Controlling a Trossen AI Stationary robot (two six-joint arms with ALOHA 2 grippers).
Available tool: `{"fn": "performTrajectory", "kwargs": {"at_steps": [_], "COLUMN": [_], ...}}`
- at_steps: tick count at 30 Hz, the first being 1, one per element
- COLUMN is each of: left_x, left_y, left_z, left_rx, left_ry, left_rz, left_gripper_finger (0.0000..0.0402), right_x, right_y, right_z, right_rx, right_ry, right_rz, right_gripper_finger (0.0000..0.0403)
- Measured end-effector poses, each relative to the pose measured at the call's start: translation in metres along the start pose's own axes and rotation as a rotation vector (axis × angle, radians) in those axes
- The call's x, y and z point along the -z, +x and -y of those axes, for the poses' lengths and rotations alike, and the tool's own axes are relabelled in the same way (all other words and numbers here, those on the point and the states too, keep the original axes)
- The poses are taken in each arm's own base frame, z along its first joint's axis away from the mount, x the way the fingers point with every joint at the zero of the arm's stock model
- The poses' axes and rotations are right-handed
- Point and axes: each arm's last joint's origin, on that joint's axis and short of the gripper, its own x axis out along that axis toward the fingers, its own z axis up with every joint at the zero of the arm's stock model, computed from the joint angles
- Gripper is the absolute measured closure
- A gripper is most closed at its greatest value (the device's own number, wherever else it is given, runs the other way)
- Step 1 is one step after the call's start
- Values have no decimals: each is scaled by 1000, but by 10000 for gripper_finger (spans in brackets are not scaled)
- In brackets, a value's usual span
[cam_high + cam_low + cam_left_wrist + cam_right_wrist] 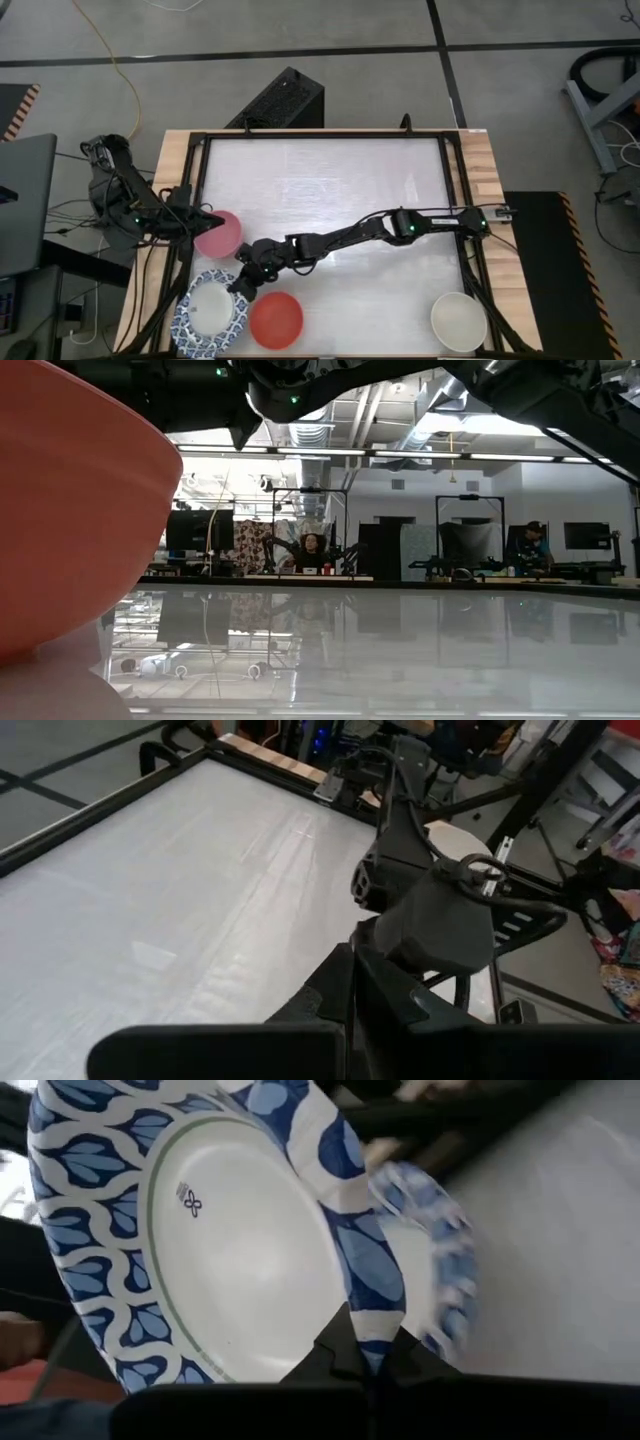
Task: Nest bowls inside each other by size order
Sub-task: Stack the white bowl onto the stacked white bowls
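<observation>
A blue-and-white patterned bowl [208,308] with a white centre sits at the table's near left, and my right gripper [368,1355] is shut on it. A second blue-patterned bowl [432,1265] shows just beyond and under it. A red bowl [275,320] rests on its base right beside them and fills the left of the low view [60,510]. A small pink bowl [218,234] stands at the left edge, with my left gripper [205,220] high above its left rim. A cream-white bowl [458,320] stands at the near right. My right gripper pinches the rim [374,1312] of the top blue-and-white bowl between its two fingers, on the side toward the table's far right. The fingers [243,283] come slanting down from that side. The bowl is tilted, its held side raised off the patterned bowl below.
The right arm [350,235] stretches low across the table's middle from the right edge. A black frame [200,180] borders the white table top. The far half of the table [320,170] is bare. People sit at desks in the room beyond [312,550].
</observation>
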Motion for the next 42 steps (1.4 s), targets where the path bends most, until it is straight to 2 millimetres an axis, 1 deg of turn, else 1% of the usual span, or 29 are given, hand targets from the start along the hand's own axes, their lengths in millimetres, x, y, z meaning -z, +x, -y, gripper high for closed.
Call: {"fn": "performTrajectory", "kwargs": {"at_steps": [4,11,15,19,23,28,32,39,42], "left_x": [0,1,2,7,15,19,22,25,28], "left_y": [0,0,0,4,10,15,17,17,18], "left_z": [0,-1,-1,2,6,12,14,16,18], "left_rx": [-4,-14,-13,-13,-45,-62,-54,-1,22], "left_ry": [1,-27,-68,-65,-40,-18,-38,-115,-121], "left_rz": [0,-1,-14,-61,-89,-101,-129,-233,-290], "left_gripper_finger": [401,401,401,401,401,401,401,402,401], "right_x": [2,3,0,-4,-4,-4,-3,-3,-3], "right_y": [0,0,0,0,0,0,0,0,0], "right_z": [-1,1,-2,-6,-6,-7,-8,-7,-8], "right_rx": [15,46,10,-29,-28,-34,-36,-36,-36], "right_ry": [-29,-21,-58,-76,-77,-125,-148,-158,-167], "right_rz": [6,-9,22,63,58,61,59,59,58], "right_gripper_finger": [396,398,398,398,396,388,374,341,327]}}
